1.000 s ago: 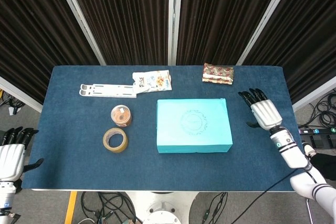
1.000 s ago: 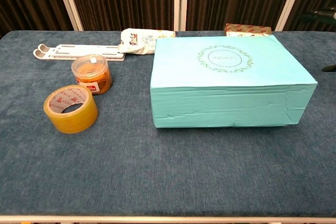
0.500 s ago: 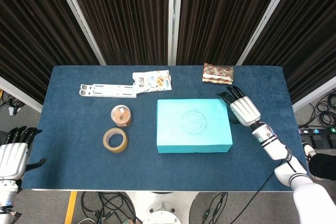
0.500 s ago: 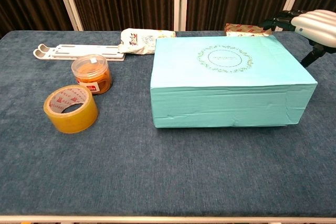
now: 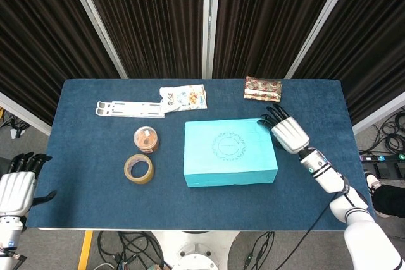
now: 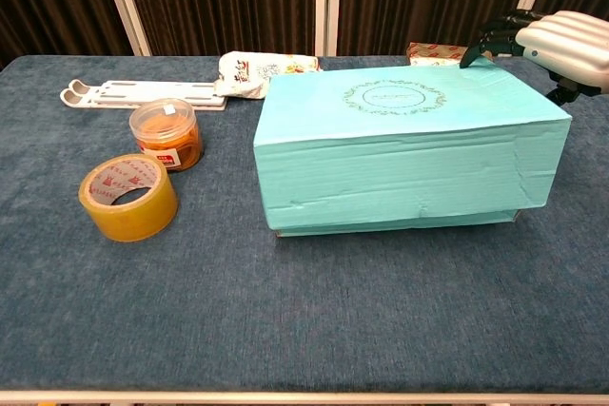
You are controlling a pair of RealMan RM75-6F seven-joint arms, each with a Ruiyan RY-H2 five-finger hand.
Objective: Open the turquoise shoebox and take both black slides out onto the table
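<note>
One robot hand, the right [image 5: 290, 135], fingers spread, touches the turquoise cardboard shoebox [image 5: 230, 153] at its far right corner; left robot hand [image 5: 15, 189] open, off the surface

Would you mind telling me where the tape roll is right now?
In the head view, the tape roll lies on the table's left half, just in front of the small orange jar and left of the shoebox.

The right hand [image 5: 289, 133] has pushed the turquoise shoebox [image 5: 230, 152] leftward, lifting its lid.
</note>
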